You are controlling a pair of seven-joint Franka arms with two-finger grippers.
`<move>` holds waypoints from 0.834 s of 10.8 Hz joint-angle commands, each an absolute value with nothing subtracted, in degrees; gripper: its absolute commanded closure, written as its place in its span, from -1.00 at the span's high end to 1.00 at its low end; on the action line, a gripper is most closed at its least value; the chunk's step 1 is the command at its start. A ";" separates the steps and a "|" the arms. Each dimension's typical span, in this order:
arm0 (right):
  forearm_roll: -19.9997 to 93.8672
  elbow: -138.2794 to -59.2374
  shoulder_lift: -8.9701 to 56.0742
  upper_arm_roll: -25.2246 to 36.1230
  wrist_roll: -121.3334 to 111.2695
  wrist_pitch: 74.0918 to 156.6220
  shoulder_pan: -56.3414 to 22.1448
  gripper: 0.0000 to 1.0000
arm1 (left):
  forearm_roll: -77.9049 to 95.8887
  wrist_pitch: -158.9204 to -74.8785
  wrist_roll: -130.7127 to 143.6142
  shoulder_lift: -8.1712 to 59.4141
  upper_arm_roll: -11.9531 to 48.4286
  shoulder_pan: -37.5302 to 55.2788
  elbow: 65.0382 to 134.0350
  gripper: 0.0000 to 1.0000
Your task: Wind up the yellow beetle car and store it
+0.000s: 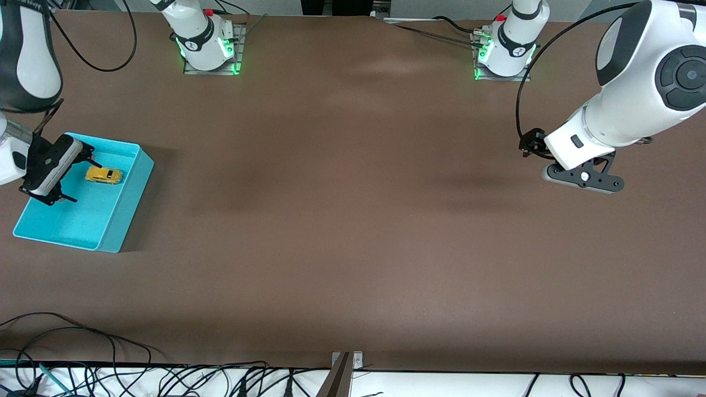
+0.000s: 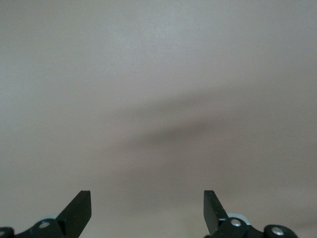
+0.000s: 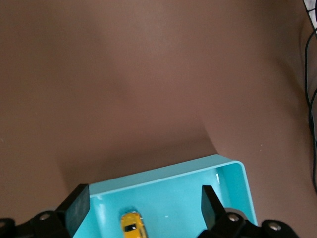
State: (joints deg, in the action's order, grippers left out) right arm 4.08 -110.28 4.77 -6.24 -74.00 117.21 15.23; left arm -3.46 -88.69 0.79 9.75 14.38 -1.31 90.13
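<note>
Front view: yellow beetle car point(image 1: 103, 175) sits on the floor of the cyan bin point(image 1: 124, 212), toward the end of the bin farther from the camera, on its wheels as far as I can tell. Bin is at the right arm's end of the table point(image 1: 353, 220). Right gripper point(image 1: 75, 177) hangs over the bin, just beside the car, fingers spread wide, nothing between them. Car is free of the fingers.

Right wrist view confirms it: both black fingertips point(image 3: 77, 206) stand well apart, car point(image 3: 132, 225) lies on the bin floor below and between them, not touched. Bin wall point(image 3: 163, 173) runs across just past the car.

Left gripper point(image 1: 584, 176) is over bare table at the left arm's end, well apart from bin and car. Left wrist view shows only brown tabletop and two fingertips point(image 2: 79, 208) set wide, empty. This arm waits.

Judgement: car already in the bin, so the storing step looks done or all but done. Open right fingers over the bin fit a release, with the hand placed there so the toy lands inside the walls and can't roll off. Whether the car got wound can't be told. Left arm sits out of the way, likely to leave room.
</note>
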 commanded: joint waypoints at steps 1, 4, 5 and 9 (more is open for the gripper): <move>3.69 -110.30 0.98 -5.89 -61.40 112.69 13.37 1.00 | -4.83 -88.51 0.26 10.46 14.33 -1.23 88.51 1.00; 3.60 -107.68 -2.80 -5.89 -38.92 106.11 8.98 1.00 | -4.22 -90.60 0.26 10.20 13.98 -1.93 88.59 1.00; 3.60 -105.93 -3.25 -5.89 -32.58 103.91 7.92 1.00 | -4.22 -91.57 0.35 9.85 13.97 -1.93 88.68 1.00; 2.73 -96.36 -1.25 -5.37 -11.47 96.09 2.66 1.00 | -4.31 -91.58 0.35 9.84 13.97 -1.41 88.77 1.00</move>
